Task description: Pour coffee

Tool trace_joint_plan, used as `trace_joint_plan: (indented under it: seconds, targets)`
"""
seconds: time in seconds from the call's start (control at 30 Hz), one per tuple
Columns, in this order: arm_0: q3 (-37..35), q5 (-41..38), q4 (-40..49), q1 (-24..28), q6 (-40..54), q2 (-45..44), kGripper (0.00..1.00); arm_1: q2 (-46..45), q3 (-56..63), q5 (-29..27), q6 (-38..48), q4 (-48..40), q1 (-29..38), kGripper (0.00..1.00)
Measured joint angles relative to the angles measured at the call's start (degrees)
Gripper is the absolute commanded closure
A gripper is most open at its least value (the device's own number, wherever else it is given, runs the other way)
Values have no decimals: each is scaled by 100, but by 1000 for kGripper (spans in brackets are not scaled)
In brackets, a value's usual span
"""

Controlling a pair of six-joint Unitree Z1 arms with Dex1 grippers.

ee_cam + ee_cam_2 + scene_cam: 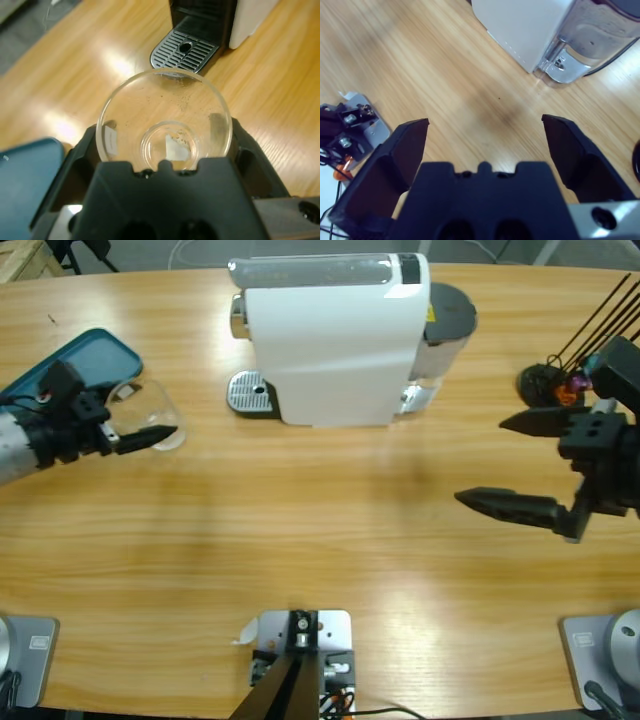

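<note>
Fig.: White coffee machine [335,340] at table [300,530] centre-rear, metal drip tray [250,393] at its left foot, clear water tank [590,45] at its right end. Left gripper [150,435], left of the drip tray, is clenched on a clear glass tumbler [165,120] lying on its side, mouth twd. the drip tray; no coffee is inside. Teal tray [95,355] just behind the gripper. Right gripper [510,462], right of the machine, hangs w/ jaws spread wide, nothing betw. them. Black capsule holder [545,385] sits behind it.
</note>
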Motion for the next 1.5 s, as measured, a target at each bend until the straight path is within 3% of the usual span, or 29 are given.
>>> trace_joint_plan:
  seconds: [0.23, 0.43, 0.57, 0.83, 1.5]
  targets:
    - [-922, -2154, 1260, 1323, 1143, -7, 1000, -168, -3, 0, 0, 273, -6, 0]
    - [-2172, -2561, 2132, 1713, 1373, 549, 1000, -168, -18, 0, -32, 501, -7, 0]
    - [-2698, -2654, 2385, 1686, 1473, 942, 1000, -168, -32, 0, -63, 527, -17, 0]
    - [-3035, -2728, 2410, 1254, 1604, 1515, 1000, -168, -131, 0, -94, 527, -157, 0]
    - [-3615, -2306, 2903, 336, 1389, 1701, 1000, -168, -131, 0, -119, 519, -300, 0]
